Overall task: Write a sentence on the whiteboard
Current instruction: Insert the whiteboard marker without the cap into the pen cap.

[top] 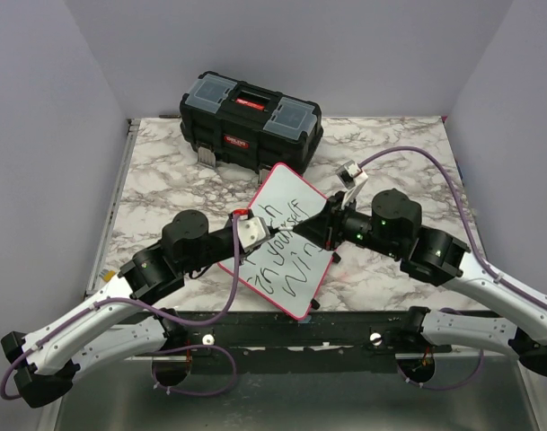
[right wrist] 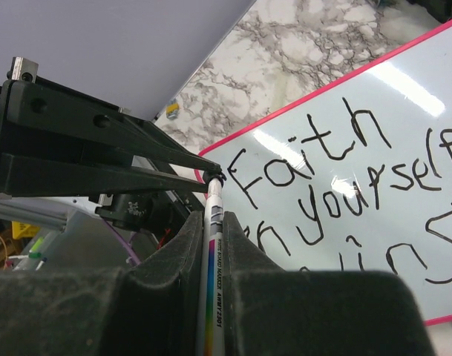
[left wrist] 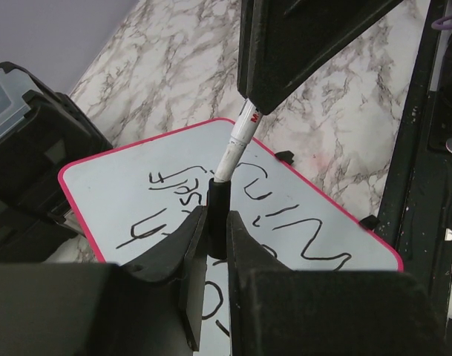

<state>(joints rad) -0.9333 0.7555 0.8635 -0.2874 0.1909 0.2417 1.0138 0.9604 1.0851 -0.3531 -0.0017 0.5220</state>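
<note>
Nearest: left fingers (left wrist: 200, 233) were pressed shut on the black end of the marker (left wrist: 237, 141), which looked like its cap (left wrist: 218, 200). Right fingers (right wrist: 237, 245) pinched the white barrel. The marker was bridged between both above the whiteboard (top: 286, 189), which lay skewed mid-bench (top: 165, 171). The sentence (right wrist: 337, 185) read "Faith in yourself wins" over three lines, so the writing looked done. Likely left: cap on, marker down. Count: two arms, one board, one marker, one black toolbox (top: 251, 121) at the far edge.
</note>
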